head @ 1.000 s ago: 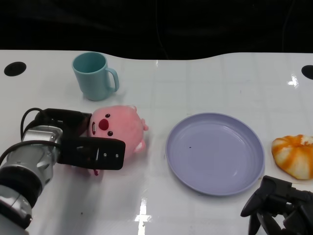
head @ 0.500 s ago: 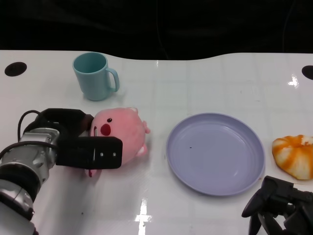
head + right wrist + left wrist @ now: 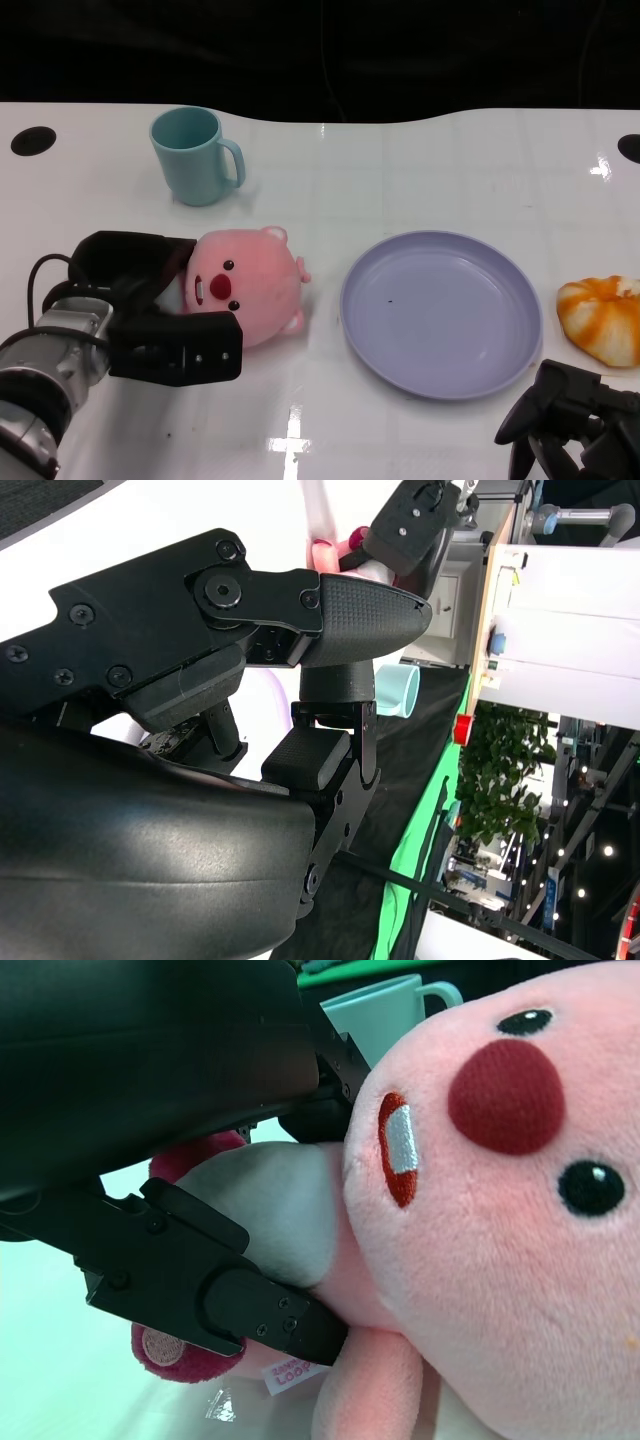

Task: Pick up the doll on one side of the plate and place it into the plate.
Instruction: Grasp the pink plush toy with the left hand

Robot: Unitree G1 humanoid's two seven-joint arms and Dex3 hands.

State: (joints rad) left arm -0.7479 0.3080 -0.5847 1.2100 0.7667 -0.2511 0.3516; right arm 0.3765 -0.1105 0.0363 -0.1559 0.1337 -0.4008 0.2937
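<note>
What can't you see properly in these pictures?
- Doll's back half: head view, hidden by the left hand.
- Doll's feet: left wrist view, cut off by the edge.
- Right hand: head view, cut off by the edge.
- Bun: head view, cut off by the edge.

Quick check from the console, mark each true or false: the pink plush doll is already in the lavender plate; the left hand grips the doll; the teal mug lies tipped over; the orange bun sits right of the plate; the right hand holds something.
1. The pink plush doll lies in the lavender plate. False: it is on the white table, left of the plate.
2. The left hand grips the doll. True.
3. The teal mug is tipped over. False: upright.
4. The orange striped bun sits right of the plate. True.
5. The right hand holds something. False: it holds nothing.
</note>
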